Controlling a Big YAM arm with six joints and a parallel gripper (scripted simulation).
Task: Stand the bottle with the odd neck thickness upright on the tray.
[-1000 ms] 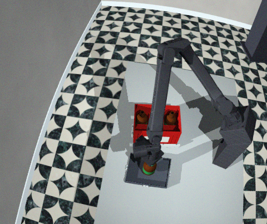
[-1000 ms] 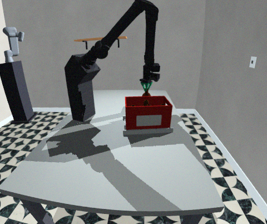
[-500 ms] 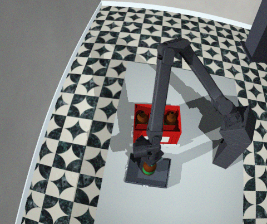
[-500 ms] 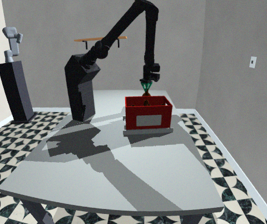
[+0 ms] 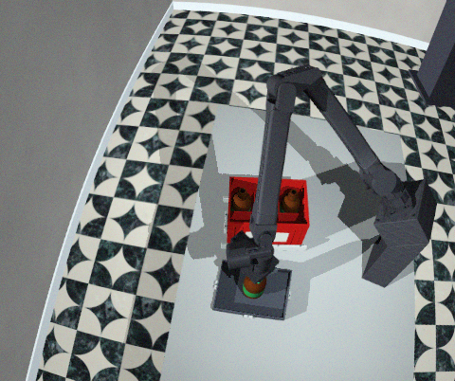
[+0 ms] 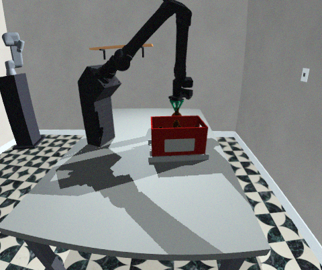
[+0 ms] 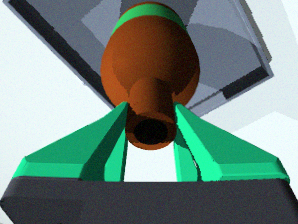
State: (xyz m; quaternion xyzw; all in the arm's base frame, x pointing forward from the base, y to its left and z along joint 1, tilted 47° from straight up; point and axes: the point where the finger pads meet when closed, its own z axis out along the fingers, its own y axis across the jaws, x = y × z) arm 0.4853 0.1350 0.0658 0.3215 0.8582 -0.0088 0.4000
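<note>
My gripper (image 5: 258, 280) (image 6: 176, 109) (image 7: 150, 111) is shut on the neck of a brown bottle (image 5: 254, 288) (image 6: 176, 114) (image 7: 150, 60) with a green band. The bottle looks upright, over the middle of the dark grey tray (image 5: 227, 296) (image 7: 225, 55). Whether its base touches the tray floor I cannot tell. The red crate (image 5: 300, 233) (image 6: 157, 142) stands beside the tray. In the top view, one brown bottle (image 5: 242, 202) stands at its left and another bottle (image 5: 291, 202) at its right. My forearm and the crate's walls hide the rest of the inside.
My forearm (image 5: 272, 161) (image 6: 181, 47) passes above the crate. The crate's near wall, with a white label (image 5: 277, 237) (image 6: 179, 145), rises close to the tray. The tray has a low raised rim. The arm's pedestal (image 5: 400, 232) (image 6: 96, 107) stands to one side of the crate.
</note>
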